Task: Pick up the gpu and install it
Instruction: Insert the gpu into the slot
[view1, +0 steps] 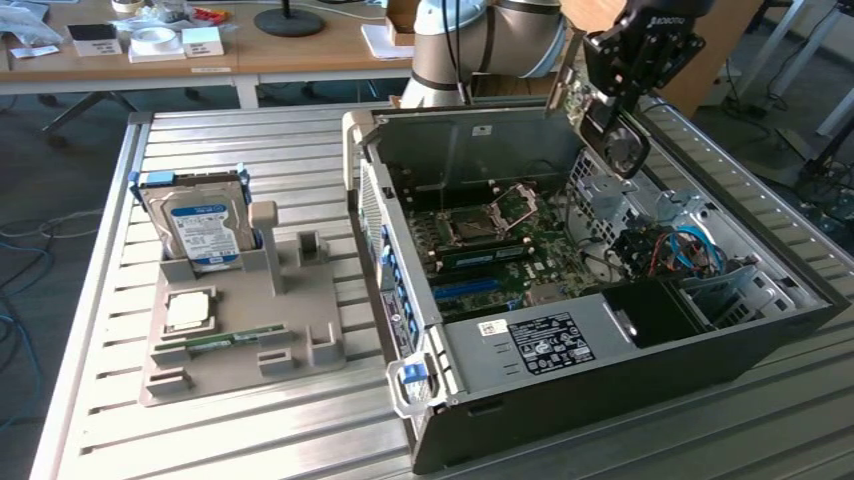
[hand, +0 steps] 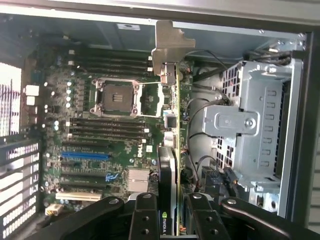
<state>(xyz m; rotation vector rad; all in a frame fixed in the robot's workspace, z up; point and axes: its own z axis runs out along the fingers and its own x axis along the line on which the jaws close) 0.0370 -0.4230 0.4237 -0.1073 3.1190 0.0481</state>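
Hand (hand: 172, 217) sits closest to the lens. Its black fingers (hand: 145, 215) are clenched on both faces of the gpu (hand: 167, 175), which is seen edge-on with its silver end bracket (hand: 167, 42) at the far end. Card hangs above the motherboard (hand: 110, 135), not seated in any slot. Exterior view: card is held high over the rear of the open computer case (view1: 641, 380), which lies on the slatted tabletop (view1: 267, 420). Gray fixture (view1: 240, 350) holding a hard drive (view1: 203, 228) stands at the exterior view's left of the case.

NVIDIA stands in white, next to a green logo, on the thin dark-faced green gpu (hand: 170, 190). Just beside the gpu, the green motherboard (hand: 130, 147) reads DELL.
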